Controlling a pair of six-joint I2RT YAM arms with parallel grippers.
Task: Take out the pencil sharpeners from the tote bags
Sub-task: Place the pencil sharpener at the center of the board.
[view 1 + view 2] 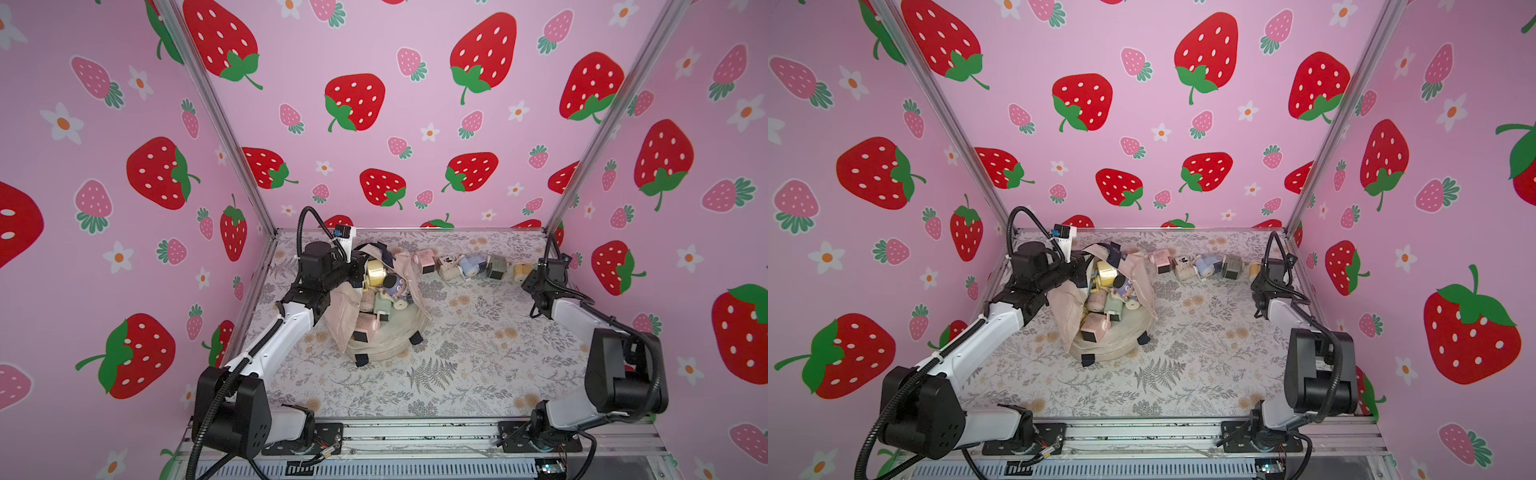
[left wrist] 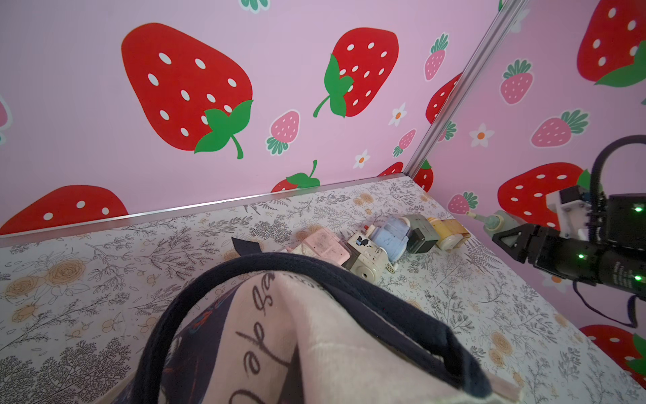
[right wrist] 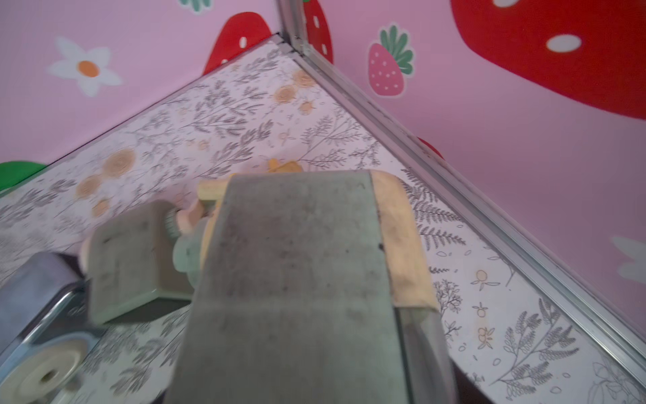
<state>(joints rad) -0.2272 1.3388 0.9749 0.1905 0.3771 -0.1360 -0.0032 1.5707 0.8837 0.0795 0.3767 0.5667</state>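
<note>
The cream tote bag (image 1: 338, 309) slumped open on the table (image 1: 457, 374), pastel pencil sharpeners (image 1: 376, 272) heaped inside. Five more sharpeners (image 1: 471, 264) lay in a row to its right, and a grey-green sharpener (image 3: 297, 280) hung just beyond them.

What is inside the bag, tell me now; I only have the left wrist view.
Observer: At least five sharpeners sit in the tote bag.
Operator: Report the left gripper's hold.
Observer: The left gripper is shut on the bag's rim, propping the mouth open.
Operator: Confirm the right one carries something.
Observer: The right gripper holds a grey-green sharpener, which fills that wrist's view.
</note>
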